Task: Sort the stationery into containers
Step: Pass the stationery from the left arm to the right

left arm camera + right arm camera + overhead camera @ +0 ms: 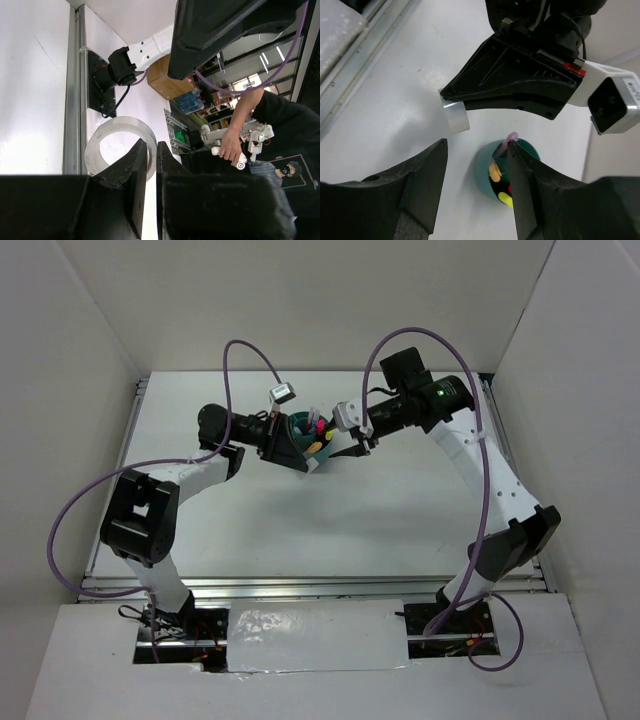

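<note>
**Clear plastic ring (456,118) held beside round teal plastic organizer (482,172) on white counter (350,525)**

From above, the left gripper (304,462) and right gripper (346,450) are seen flanking the organizer. In the left wrist view, the ring's wall is clamped between closed fingers (131,175). In the right wrist view, the right gripper's jaws are spread above the organizer, in which a lilac stick (510,137) is stood.

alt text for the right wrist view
The left gripper pinches a clear ring over the white table. Lower in frame stands the teal organizer with lilac, orange and yellow items inside, seen between the black fingers of the open right gripper.
</note>
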Robot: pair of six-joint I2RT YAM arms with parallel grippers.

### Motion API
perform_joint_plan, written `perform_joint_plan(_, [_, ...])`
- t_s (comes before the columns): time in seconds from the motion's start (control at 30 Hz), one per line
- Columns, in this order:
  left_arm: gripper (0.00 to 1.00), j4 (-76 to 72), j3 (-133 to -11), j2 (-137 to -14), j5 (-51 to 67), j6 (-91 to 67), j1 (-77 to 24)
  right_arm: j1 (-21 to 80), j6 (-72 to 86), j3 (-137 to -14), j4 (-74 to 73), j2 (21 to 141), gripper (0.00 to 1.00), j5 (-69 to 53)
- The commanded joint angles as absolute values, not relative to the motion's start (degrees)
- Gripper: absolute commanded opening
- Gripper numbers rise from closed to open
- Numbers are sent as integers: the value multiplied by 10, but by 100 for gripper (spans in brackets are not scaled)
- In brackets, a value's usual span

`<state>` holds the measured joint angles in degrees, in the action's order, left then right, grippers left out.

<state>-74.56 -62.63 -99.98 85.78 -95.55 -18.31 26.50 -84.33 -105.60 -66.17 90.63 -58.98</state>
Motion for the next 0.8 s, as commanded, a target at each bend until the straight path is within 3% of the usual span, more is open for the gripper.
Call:
perform_joint_plan(0.0, [2,-1053,-645,-969,948,-928,-192,269,-782,-1107,-731,939,57,-625])
perform_joint_plan(0.47, [3,-1052,-657,-976,947,-933,-200,315,-850,-1091,-751,948,64,-561])
perform_joint_plan(0.77, [4,-1052,-656,-971,948,-928,-200,324,-853,-1119,-754,978,58,-549])
